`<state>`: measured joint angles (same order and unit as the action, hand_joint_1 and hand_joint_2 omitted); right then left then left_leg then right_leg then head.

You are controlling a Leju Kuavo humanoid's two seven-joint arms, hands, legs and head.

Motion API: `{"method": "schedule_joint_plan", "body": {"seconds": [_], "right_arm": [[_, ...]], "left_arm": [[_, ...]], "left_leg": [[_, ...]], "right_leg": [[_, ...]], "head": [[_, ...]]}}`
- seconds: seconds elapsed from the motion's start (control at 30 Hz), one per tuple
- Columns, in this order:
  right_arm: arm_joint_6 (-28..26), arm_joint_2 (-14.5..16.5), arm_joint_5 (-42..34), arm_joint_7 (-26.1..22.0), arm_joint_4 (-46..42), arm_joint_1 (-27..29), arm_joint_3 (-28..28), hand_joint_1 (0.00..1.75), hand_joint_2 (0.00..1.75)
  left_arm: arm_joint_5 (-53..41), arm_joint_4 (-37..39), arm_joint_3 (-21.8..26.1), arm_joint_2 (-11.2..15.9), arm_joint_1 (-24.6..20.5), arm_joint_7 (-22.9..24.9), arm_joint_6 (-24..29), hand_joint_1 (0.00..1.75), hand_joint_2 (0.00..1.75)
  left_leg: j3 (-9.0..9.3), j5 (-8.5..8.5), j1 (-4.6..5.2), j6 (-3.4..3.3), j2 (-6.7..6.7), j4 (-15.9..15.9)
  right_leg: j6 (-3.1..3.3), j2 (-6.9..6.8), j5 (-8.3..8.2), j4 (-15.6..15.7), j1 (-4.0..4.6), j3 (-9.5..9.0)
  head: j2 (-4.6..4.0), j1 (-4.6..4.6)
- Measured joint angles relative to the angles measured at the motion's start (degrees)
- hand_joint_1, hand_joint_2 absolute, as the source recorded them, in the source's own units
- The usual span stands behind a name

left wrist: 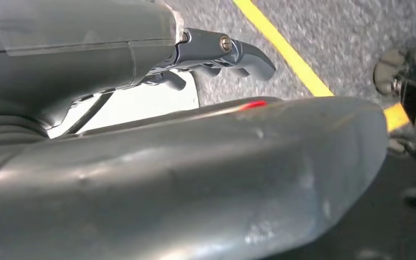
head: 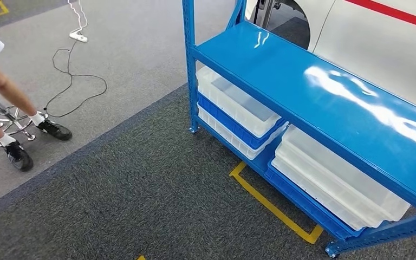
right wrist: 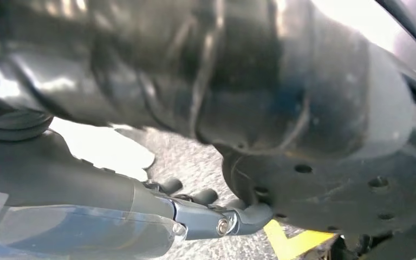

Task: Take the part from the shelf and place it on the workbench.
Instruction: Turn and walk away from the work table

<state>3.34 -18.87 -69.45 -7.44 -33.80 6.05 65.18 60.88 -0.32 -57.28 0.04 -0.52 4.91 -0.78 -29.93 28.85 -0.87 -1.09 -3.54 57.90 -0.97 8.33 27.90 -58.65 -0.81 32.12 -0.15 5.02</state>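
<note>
You are facing the blue shelf [head: 325, 92] at an angle with both arms hanging: the left hand [left wrist: 216, 54] and right hand [right wrist: 206, 208] are grasping nothing, fingers loosely apart above the carpet [head: 141, 200]. No part is showing on the shelf's top board, and whether one is lying in the clear bins [head: 238, 105] below I cannot tell. Square up to the shelf before you are lifting an arm, and keep clear of the yellow floor tape [head: 273, 206].

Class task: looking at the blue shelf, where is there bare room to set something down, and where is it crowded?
The blue shelf's top board lies bare from the left upright to the right edge. The level beneath is crowded: stacked white trays left, more white trays right.
</note>
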Motion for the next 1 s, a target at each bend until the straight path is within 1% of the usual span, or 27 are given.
{"method": "schedule_joint_plan", "body": {"seconds": [0.03, 0.07, 0.1, 0.13, 0.17, 0.2, 0.23, 0.27, 0.3, 0.37, 0.4, 0.43, 0.5, 0.53, 0.6, 0.63, 0.67, 0.7, 0.73, 0.77, 0.8, 0.83, 0.87, 0.9, 0.93, 0.97, 1.0], "right_arm": [[0.0, 0.1, 0.0, -0.1, 0.3, 0.0, 0.1, 0.0, 0.0], [0.0, 0.2, -0.1, -0.1, 0.5, -0.1, 0.2, 0.0, 0.0], [0.1, 0.2, -0.1, -0.1, 0.7, -0.2, 0.3, 0.0, 0.0], [0.3, 0.3, -0.3, -0.1, 0.9, -0.4, 0.4, 0.0, 0.0], [0.6, 0.4, -0.4, -0.2, 1.3, -0.5, 0.5, 0.0, 0.0], [1.0, 0.6, -0.7, -0.3, 1.8, -0.7, 0.5, 0.0, 0.0], [1.6, 0.9, -0.9, -0.5, 2.6, -0.9, 0.5, 0.0, 0.0], [2.1, 1.2, -1.2, -0.6, 3.4, -1.0, 0.5, 0.0, 0.0], [2.7, 1.5, -1.5, -0.6, 4.4, -1.1, 0.6, 0.0, 0.0], [3.7, 2.3, -2.0, -0.4, 6.4, -1.3, 0.6, 0.0, 0.0], [4.1, 2.8, -2.2, -0.3, 7.4, -1.4, 0.6, 0.0, 0.0], [4.5, 3.2, -2.4, -0.2, 8.4, -1.5, 0.7, 0.0, 0.0], [5.3, 4.2, -2.7, -0.2, 10.3, -1.8, 0.7, 0.0, 0.0], [5.6, 4.7, -2.8, -0.2, 11.2, -1.9, 0.8, 0.0, 0.0], [6.0, 5.4, -2.8, -0.2, 12.6, -2.3, 0.8, 0.0, 0.0], [6.2, 5.7, -2.9, -0.2, 13.3, -2.6, 0.9, 0.0, 0.0], [6.3, 6.0, -2.9, -0.3, 13.9, -2.9, 0.9, 0.0, 0.0], [6.4, 6.3, -2.9, -0.5, 14.5, -3.0, 1.0, 0.0, 0.0], [6.6, 6.6, -2.9, -0.6, 15.0, -3.1, 1.0, 0.0, 0.0], [6.7, 6.8, -2.9, -0.7, 15.4, -3.2, 1.0, 0.0, 0.0], [6.8, 7.1, -2.9, -0.7, 15.9, -3.4, 1.0, 0.0, 0.0], [6.9, 7.3, -2.9, -0.7, 16.4, -3.6, 1.0, 0.0, 0.0], [7.0, 7.7, -2.9, -0.7, 16.9, -3.9, 1.0, 0.0, 0.0], [7.1, 8.0, -2.9, -0.7, 17.4, -4.1, 1.0, 0.0, 0.0], [7.2, 8.2, -2.9, -0.7, 17.8, -4.3, 1.0, 0.0, 0.0], [7.3, 8.4, -2.9, -0.7, 18.3, -4.4, 1.0, 0.0, 0.0], [7.4, 8.6, -2.9, -0.7, 18.8, -4.5, 1.0, 0.0, 0.0]], "left_arm": [[0.0, 0.0, 0.0, 0.0, -0.1, 0.0, 0.0, 0.0, 0.0], [0.0, 0.0, 0.0, 0.0, -0.1, 0.0, 0.0, 0.0, 0.0], [0.0, 0.0, 0.0, 0.0, 0.0, 0.0, 0.0, 0.0, 0.0], [0.0, 0.0, 0.0, 0.0, 0.2, 0.0, 0.0, 0.0, 0.0], [-0.1, 0.0, 0.0, 0.0, 0.4, 0.0, 0.1, 0.0, 0.0], [-0.2, 0.0, -0.1, 0.0, 0.4, -0.1, 0.1, 0.0, 0.0], [-0.4, 0.0, -0.2, 0.0, 0.4, -0.1, 0.2, 0.0, 0.0], [-0.5, 0.0, -0.2, 0.0, 0.4, -0.3, 0.3, 0.0, 0.0], [-0.5, 0.0, -0.3, 0.0, 0.3, -0.4, 0.4, 0.0, 0.0], [-0.5, 0.0, -0.4, -0.1, 0.1, -0.6, 0.5, 0.0, 0.0], [-0.5, 0.0, -0.5, -0.1, 0.1, -0.6, 0.6, 0.0, 0.0], [-0.6, 0.0, -0.6, -0.1, 0.0, -0.7, 0.6, 0.0, 0.0], [-0.6, 0.0, -1.0, -0.1, -0.4, -0.7, 0.6, 0.0, 0.0], [-0.7, 0.0, -1.2, -0.1, -0.6, -0.7, 0.6, 0.0, 0.0], [-0.7, 0.0, -1.3, -0.1, -0.7, -0.5, 0.5, 0.0, 0.0], [-0.8, 0.0, -1.4, -0.1, -0.7, -0.2, 0.4, 0.0, 0.0], [-0.9, 0.0, -1.4, -0.1, -0.6, 0.1, 0.3, 0.0, 0.0], [-1.0, 0.0, -1.4, -0.1, -0.6, 0.4, 0.3, 0.0, 0.0], [-1.0, 0.0, -1.4, -0.1, -0.6, 0.6, 0.2, 0.0, 0.0], [-1.1, 0.0, -1.4, -0.1, -0.6, 0.7, 0.2, 0.0, 0.0], [-1.1, 0.0, -1.4, -0.1, -0.6, 0.7, 0.2, 0.0, 0.0], [-1.1, 0.0, -1.4, -0.1, -0.6, 0.7, 0.1, 0.0, 0.0], [-1.2, 0.0, -1.5, -0.1, -0.5, 0.8, 0.0, 0.0, 0.0], [-1.2, 0.1, -1.5, 0.0, -0.5, 0.8, -0.1, 0.0, 0.0], [-1.2, 0.1, -1.6, 0.0, -0.4, 0.8, -0.3, 0.0, 0.0], [-1.2, 0.1, -1.7, 0.0, -0.5, 0.8, -0.4, 0.0, 0.0], [-1.2, 0.1, -1.8, 0.0, -0.7, 0.9, -0.5, 0.0, 0.0]], "left_leg": [[0.23, -0.24, -0.12, -0.3, 0.78, -0.5], [0.47, -0.49, -0.25, -0.65, 1.64, -1.0], [0.63, -0.69, -0.36, -0.93, 2.51, -1.5], [0.7, -0.74, -0.24, -1.12, 3.4, -1.6], [0.65, -0.69, -0.14, -1.24, 4.28, -1.6], [0.61, -0.6, -0.05, -1.28, 5.18, -1.6], [0.59, -0.47, 0.0, -1.29, 6.06, -1.5], [0.62, -0.31, 0.01, -1.23, 6.83, -1.5], [0.73, -0.1, 0.02, -1.12, 7.5, -1.4], [1.12, 0.42, 0.22, -0.66, 8.58, -1.1], [1.33, 0.66, 0.38, -0.39, 9.01, -1.0], [1.48, 0.84, 0.54, -0.11, 9.48, -0.9], [1.85, 1.07, 0.59, 0.4, 10.48, -0.8], [1.93, 1.43, 0.47, 0.71, 10.23, -0.5], [0.72, 3.67, 0.24, 1.28, 7.59, 2.6], [-0.82, 5.52, 0.14, 1.48, 5.81, 6.0], [-2.79, 7.37, 0.11, 1.58, 4.68, 10.0], [-4.63, 8.66, 0.1, 1.63, 4.19, 13.6], [-5.85, 8.86, 0.11, 1.59, 4.01, 15.7], [-6.07, 7.81, 0.12, 1.48, 3.91, 15.6], [-5.24, 5.71, 0.12, 1.28, 3.64, 13.2], [-3.76, 3.17, 0.11, 1.01, 2.64, 9.3], [-2.27, 1.3, 0.08, 0.74, 1.3, 5.5], [-1.15, 0.18, 0.07, 0.54, 0.13, 2.5], [-0.59, -0.16, 0.1, 0.41, -0.73, 1.0], [-0.43, 0.01, 0.18, 0.33, -0.72, 0.6], [-0.32, -0.1, 0.15, 0.16, -0.15, 0.3]], "right_leg": [[-0.29, -0.48, 0.22, -0.3, 0.05, 0.17], [-0.52, -1.78, 1.02, -1.4, 0.17, 0.69], [-0.68, -3.58, 2.41, -3.6, 0.28, 1.75], [-0.8, -5.56, 4.26, -7.0, 0.33, 3.41], [-0.94, -6.74, 5.99, -10.7, 0.35, 5.25], [-1.1, -7.31, 6.98, -13.6, 0.35, 6.69], [-1.23, -7.63, 6.96, -14.8, 0.34, 7.26], [-1.31, -7.93, 5.83, -13.8, 0.32, 6.62], [-1.32, -8.49, 3.98, -10.8, 0.31, 4.86], [-0.96, -10.98, 1.19, -3.2, 0.5, 0.68], [-0.59, -11.79, 0.63, -0.9, 0.66, -0.54], [-0.18, -12.14, 0.63, 0.1, 0.84, -0.95], [0.65, -10.81, 0.48, 0.2, 0.97, -0.76], [1.02, -10.21, 0.34, 0.4, 0.89, -0.78], [1.74, -9.09, -0.02, 0.7, 0.57, -0.87], [1.94, -8.54, -0.1, 0.8, 0.51, -0.82], [2.08, -7.93, -0.14, 0.8, 0.52, -0.73], [2.13, -7.26, -0.15, 0.7, 0.58, -0.68], [2.17, -6.52, -0.13, 0.6, 0.64, -0.68], [2.17, -5.7, -0.1, 0.5, 0.69, -0.7], [2.15, -4.83, -0.06, 0.4, 0.72, -0.75], [2.1, -3.96, 0.0, 0.2, 0.69, -0.76], [1.96, -3.19, 0.07, 0.0, 0.77, -0.68], [1.76, -2.46, 0.09, -0.2, 0.76, -0.48], [1.48, -1.84, 0.04, -0.3, 0.7, -0.21], [1.13, -1.22, -0.08, -0.3, 0.63, 0.05], [0.72, -0.55, -0.25, -0.2, 0.56, 0.24]], "head": [[0.0, -0.01], [0.0, -0.08], [0.0, -0.15], [0.0, -0.22], [0.0, -0.27], [0.0, -0.28], [0.0, -0.27], [0.0, -0.27], [0.0, -0.28], [0.0, -0.27], [0.0, -0.27], [0.0, -0.25], [0.0, -0.25], [0.0, -0.25], [0.0, -0.22], [0.0, -0.22], [0.0, -0.22], [0.0, -0.22], [0.0, -0.23], [0.0, -0.23], [0.0, -0.23], [0.0, -0.23], [0.0, -0.23], [0.0, -0.23], [0.0, -0.23], [0.0, -0.23], [0.0, -0.23]]}}
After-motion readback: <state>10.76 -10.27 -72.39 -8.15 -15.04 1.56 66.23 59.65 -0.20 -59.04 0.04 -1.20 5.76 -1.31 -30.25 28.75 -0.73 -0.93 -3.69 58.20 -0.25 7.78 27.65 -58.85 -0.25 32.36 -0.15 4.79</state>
